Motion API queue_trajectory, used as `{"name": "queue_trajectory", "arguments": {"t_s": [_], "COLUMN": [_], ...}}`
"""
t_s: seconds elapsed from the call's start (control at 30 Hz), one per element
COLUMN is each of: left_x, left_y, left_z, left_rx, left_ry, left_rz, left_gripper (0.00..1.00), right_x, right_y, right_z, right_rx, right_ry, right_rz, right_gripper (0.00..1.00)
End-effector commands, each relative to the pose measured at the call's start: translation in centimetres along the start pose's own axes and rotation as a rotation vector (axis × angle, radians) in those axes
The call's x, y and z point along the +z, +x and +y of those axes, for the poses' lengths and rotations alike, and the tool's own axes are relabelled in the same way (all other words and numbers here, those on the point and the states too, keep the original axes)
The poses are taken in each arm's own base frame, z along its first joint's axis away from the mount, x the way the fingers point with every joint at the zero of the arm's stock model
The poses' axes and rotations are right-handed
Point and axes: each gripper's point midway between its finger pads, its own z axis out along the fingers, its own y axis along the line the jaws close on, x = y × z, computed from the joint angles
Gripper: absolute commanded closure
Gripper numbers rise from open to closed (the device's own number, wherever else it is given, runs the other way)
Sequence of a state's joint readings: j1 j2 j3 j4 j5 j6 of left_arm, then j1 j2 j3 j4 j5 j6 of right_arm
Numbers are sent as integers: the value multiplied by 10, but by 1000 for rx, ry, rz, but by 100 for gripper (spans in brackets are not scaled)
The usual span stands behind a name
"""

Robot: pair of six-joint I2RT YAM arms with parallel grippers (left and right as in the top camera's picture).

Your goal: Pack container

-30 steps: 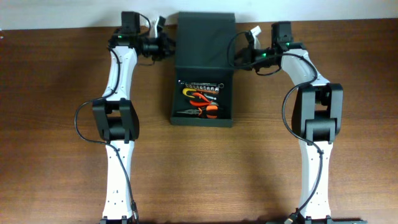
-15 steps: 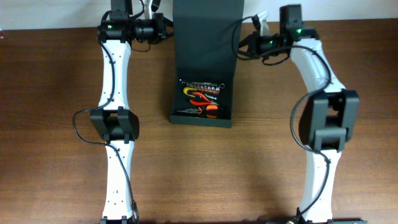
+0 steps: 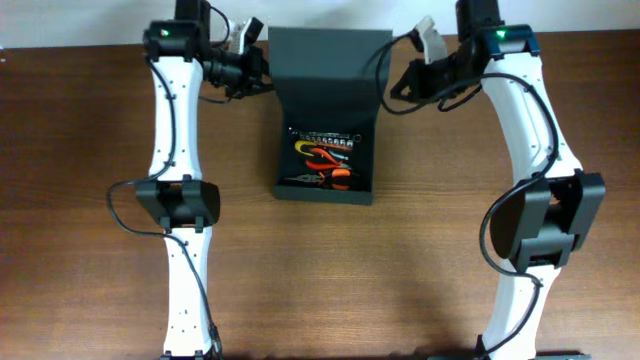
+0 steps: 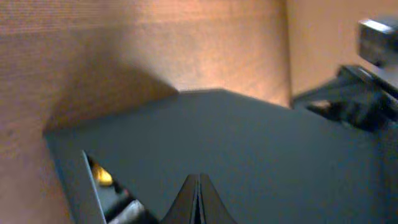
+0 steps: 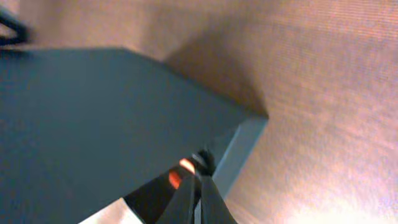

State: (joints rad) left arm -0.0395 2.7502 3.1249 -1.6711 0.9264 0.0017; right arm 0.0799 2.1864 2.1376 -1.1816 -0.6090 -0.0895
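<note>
The container [image 3: 323,194] is a dark green-black box at the table's back centre. Its flap lid [image 3: 328,75] is raised and leans over the back of the box. Inside lie orange-handled pliers [image 3: 330,165] and a strip of small metal pieces [image 3: 325,137]. My left gripper [image 3: 262,72] is shut at the lid's left edge. My right gripper [image 3: 392,92] is shut at its right edge. The left wrist view shows closed fingers [image 4: 198,186] over the lid [image 4: 249,149]. The right wrist view shows closed fingers [image 5: 199,183] by the lid [image 5: 81,118], with an orange handle [image 5: 177,175] below.
The brown wooden table [image 3: 90,250] stretches out on all sides of the box. Both arm bases stand at the front edge. The table's back edge [image 3: 80,45] runs just behind the lid and both wrists.
The lid has swung up from lying back and now leans forward over the box. Both arms have lifted, following the lid's side edges.
</note>
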Motion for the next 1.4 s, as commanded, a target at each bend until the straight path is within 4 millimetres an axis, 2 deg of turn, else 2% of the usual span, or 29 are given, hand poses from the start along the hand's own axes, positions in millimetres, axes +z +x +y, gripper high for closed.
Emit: {"name": "queue_trajectory", "arguments": {"t_s": [0.0,0.07,0.13,0.17,0.27,0.43,0.57,0.73,0.83,0.87,0.93,1.0,1.07,1.13,1.2,1.37], "left_x": [-38,-51,-65,-76,-94,-129,-146,-174,-184,-187,-195,-208,-224,-244,-265,-337], "left_y": [-3,-3,-2,-1,2,10,23,28,27,27,25,24,24,25,27,48], "left_z": [-41,-55,-71,-85,-104,-132,-166,-172,-169,-166,-161,-153,-146,-139,-133,-124], "left_rx": [194,231,265,293,336,419,494,501,489,485,473,456,433,407,379,292], "left_ry": [-54,-76,-94,-96,-127,-280,-341,-521,-577,-598,-647,-709,-758,-785,-814,-907], "left_rz": [-68,-95,-125,-147,-187,-269,-320,-399,-423,-429,-445,-467,-494,-527,-564,-699], "left_gripper": [98,98,98,98,98,98,98,97,81,71,41,22,9,4,0,1], "right_x": [-28,-42,-66,-83,-119,-182,-214,-230,-231,-231,-232,-233,-238,-246,-253,-279], "right_y": [-2,1,1,0,-1,8,24,31,30,30,30,32,36,41,46,57], "right_z": [15,15,19,27,49,91,112,121,116,115,113,111,103,95,93,106], "right_rx": [-115,-133,-153,-175,-223,-303,-337,-328,-277,-259,-215,-183,-151,-115,-99,-111], "right_ry": [113,189,263,287,325,397,451,455,471,476,476,480,531,588,621,625], "right_rz": [-23,-25,-54,-87,-160,-299,-353,-390,-399,-403,-411,-414,-413,-416,-423,-489], "right_gripper": [96,96,96,96,96,96,96,96,96,96,96,96,96,91,91,90]}}
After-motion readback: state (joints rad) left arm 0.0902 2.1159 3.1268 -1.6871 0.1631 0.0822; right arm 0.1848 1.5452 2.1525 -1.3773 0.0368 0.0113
